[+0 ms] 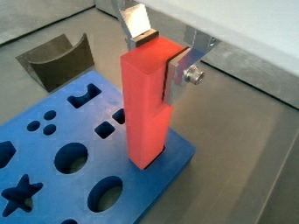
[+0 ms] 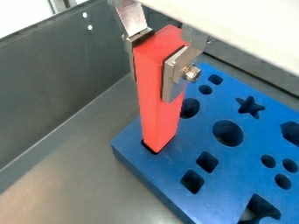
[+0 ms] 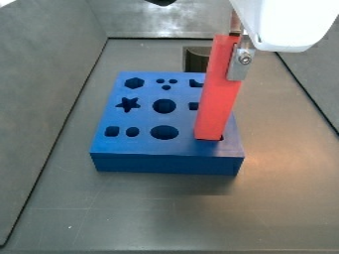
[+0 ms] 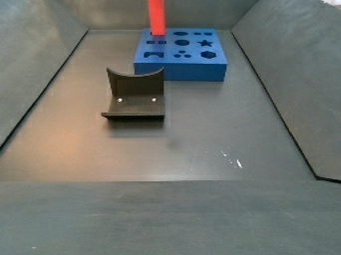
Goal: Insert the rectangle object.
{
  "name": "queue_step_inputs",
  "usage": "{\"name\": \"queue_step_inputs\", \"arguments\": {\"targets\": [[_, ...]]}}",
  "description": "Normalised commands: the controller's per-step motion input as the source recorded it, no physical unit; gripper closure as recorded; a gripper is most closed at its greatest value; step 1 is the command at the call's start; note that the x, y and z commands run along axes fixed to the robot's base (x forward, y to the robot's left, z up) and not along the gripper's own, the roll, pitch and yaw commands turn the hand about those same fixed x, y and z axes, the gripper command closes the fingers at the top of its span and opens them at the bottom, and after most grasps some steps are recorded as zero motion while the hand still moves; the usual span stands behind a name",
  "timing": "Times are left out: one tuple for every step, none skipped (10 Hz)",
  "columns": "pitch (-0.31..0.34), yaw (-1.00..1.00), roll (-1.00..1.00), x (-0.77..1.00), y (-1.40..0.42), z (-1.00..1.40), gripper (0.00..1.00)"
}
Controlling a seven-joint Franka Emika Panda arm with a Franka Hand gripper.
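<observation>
The rectangle object (image 1: 149, 105) is a long red-orange bar, held upright in my gripper (image 1: 160, 54). The silver fingers (image 1: 180, 72) are shut on its upper end. Its lower end stands at a corner of the blue block (image 1: 52, 144) with shaped holes, and appears to enter the block there. It shows the same way in both wrist views (image 2: 160, 87) and in a side view (image 3: 219, 89). In a side view the bar (image 4: 156, 16) rises from the blue block (image 4: 186, 55) at the far end; the gripper is out of frame there.
A dark grey curved piece (image 4: 134, 95) stands on the grey floor in front of the block, also in a wrist view (image 1: 56, 61). Grey tray walls (image 2: 59, 61) close in the floor on all sides.
</observation>
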Motion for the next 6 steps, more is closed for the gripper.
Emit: {"name": "queue_step_inputs", "arguments": {"targets": [[-0.064, 0.05, -0.01, 0.0, 0.0, -0.33, 1.0], [-0.067, 0.0, -0.05, 0.17, -0.05, -0.4, 1.0], [-0.05, -0.02, -0.03, 0.25, -0.09, -0.38, 1.0], [-0.05, 0.0, -0.01, 0.19, -0.06, -0.38, 1.0], [-0.051, 0.0, 0.0, 0.07, -0.02, -0.35, 1.0], [-0.066, 0.04, 0.01, 0.0, -0.03, -0.32, 1.0]]}}
